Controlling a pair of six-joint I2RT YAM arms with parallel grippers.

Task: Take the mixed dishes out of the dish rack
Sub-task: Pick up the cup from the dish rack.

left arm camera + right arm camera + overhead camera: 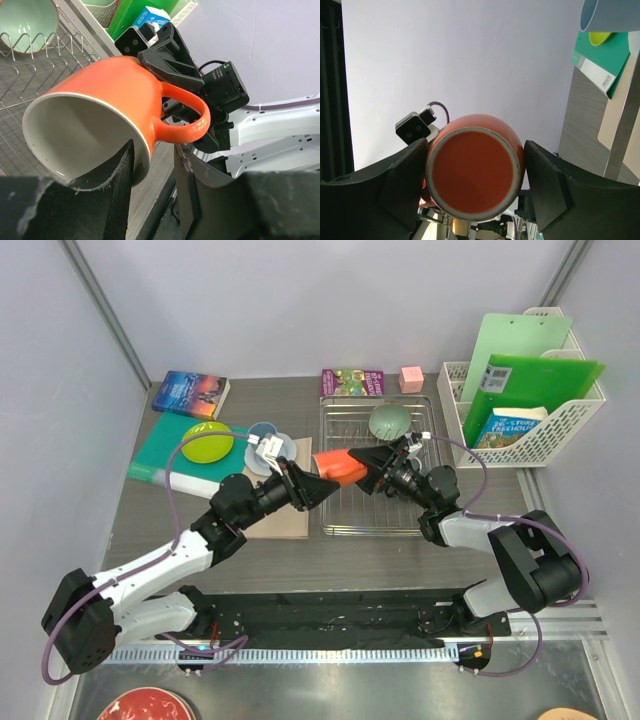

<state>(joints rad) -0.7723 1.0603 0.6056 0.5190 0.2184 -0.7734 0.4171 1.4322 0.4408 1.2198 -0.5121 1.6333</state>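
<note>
A grey wood-grain surface (140,515) ran between pale walls that closed its left, far and right edges. The rectangular silver wire dish rack (370,515) sat at its middle, bare grid showing across the near half. A white slotted plastic basket (560,435) stood just beside the rack's right edge. A flat tan mat (285,522) lay against the rack's left edge, and past it a teal book (160,455) carried a lime-green plate (207,443), with a light blue cup (262,432) near. A sage-green bowl (388,421) leaned in the rack's far row.

The glossy orange handled mug (338,466) hung on its side above the rack's left edge, between both arms. Only the right wrist view showed its round base, clasped by the jaws of the right gripper (476,155) on both sides. The left wrist view showed its pale mouth and its handle. There the left gripper (155,150) straddled the rim beside the handle, one finger inside the mouth. A dark gap showed between the other finger and the wall, so those jaws were not clamped.
</note>
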